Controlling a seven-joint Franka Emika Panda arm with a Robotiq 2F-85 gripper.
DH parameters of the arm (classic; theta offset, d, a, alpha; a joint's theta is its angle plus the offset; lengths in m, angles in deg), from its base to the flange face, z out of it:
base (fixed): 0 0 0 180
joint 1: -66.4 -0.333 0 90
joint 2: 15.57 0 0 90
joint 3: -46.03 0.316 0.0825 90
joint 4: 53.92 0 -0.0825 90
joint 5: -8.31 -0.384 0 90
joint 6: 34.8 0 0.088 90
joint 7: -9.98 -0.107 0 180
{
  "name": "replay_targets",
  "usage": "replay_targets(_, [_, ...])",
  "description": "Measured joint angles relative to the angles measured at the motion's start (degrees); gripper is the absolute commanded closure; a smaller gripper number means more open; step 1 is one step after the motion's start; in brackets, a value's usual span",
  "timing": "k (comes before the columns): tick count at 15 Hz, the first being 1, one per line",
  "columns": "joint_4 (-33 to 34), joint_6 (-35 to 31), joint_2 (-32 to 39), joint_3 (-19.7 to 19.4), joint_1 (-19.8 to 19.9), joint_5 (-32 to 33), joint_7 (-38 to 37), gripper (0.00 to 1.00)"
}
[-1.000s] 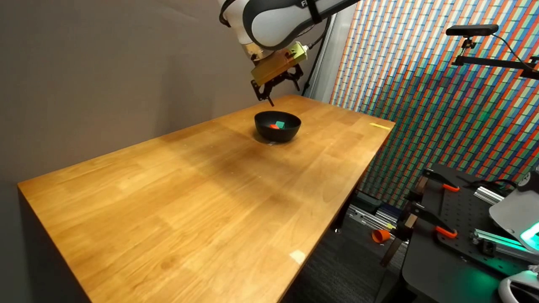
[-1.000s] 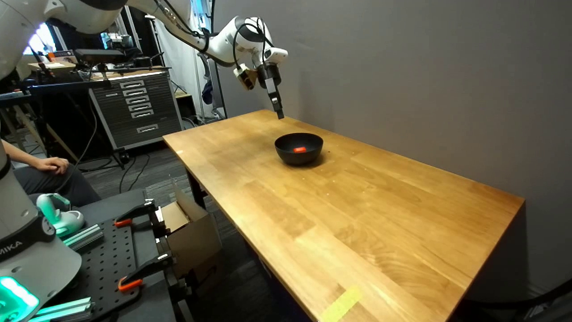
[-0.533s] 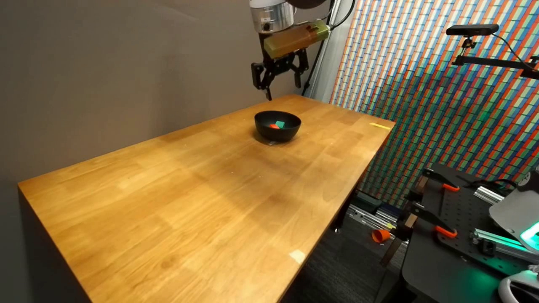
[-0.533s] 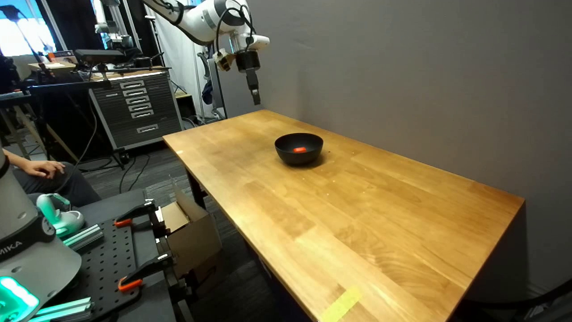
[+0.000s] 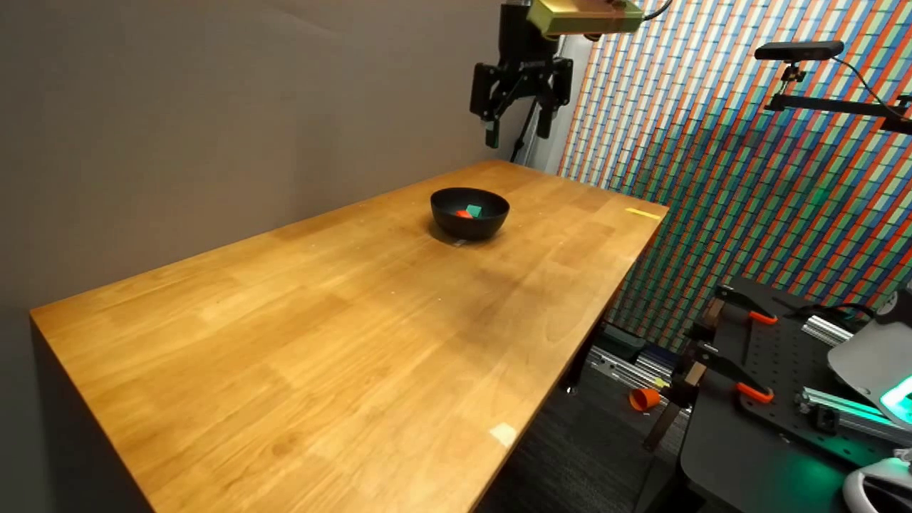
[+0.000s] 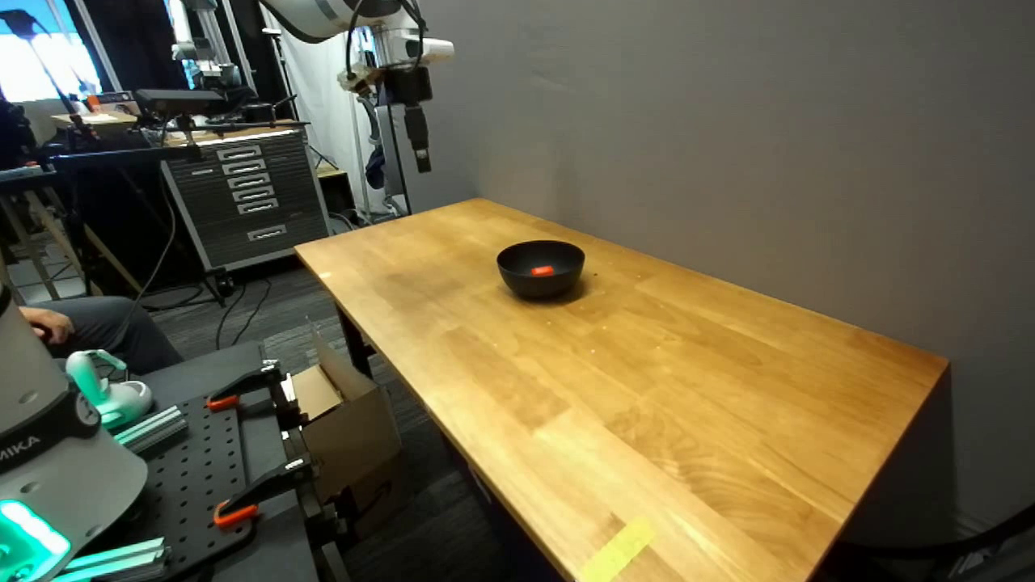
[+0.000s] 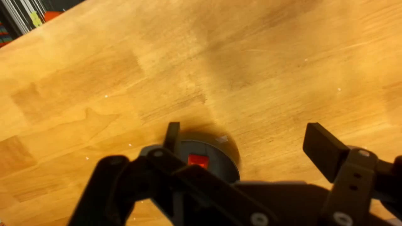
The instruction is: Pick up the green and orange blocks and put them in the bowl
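- Gripper [image 5: 519,134]: held in the air above the level of the table [image 5: 356,320], with both fingers [image 5: 492,137] directed downward. It stands well apart from the bowl [image 5: 470,229].
- Claw state: released. In the wrist view the fingertips [image 7: 325,150] stand wide apart, and the table shows between them.
- Bowl: black, upright, resting on the table near the edge along the gray wall [image 5: 214,121].
- Orange block [image 6: 542,271]: inside the bowl; visible in both exterior views and in the wrist view.
- Green block [image 5: 474,211]: inside the bowl, just beside the orange block, as seen in an exterior view. Whether the two blocks touch cannot be determined.
- Wrist view obstruction: one finger of the gripper covers part of the bowl, so only a section of the rim and interior shows.
- Pale scrap [image 7: 222,139]: on the table, just beside the bowl.
- Yellow tape [image 6: 618,550]: flat on the table, near a corner.
- Robot base [image 6: 89,477]: beside the table, with a green light [image 6: 32,525] lit.
- Cardboard box [image 6: 348,436]: beside the table, below the level of its top.
- Drawer cabinet [image 6: 255,194]: in the background of an exterior view.
- Multicolored panel [image 5: 712,185]: upright, behind the table in an exterior view.
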Motion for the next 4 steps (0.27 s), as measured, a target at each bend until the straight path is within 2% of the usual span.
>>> replay_targets(4, [-10.7,-2.5,-9.2,1.7,2.6,-3.2,0.8,0.00])
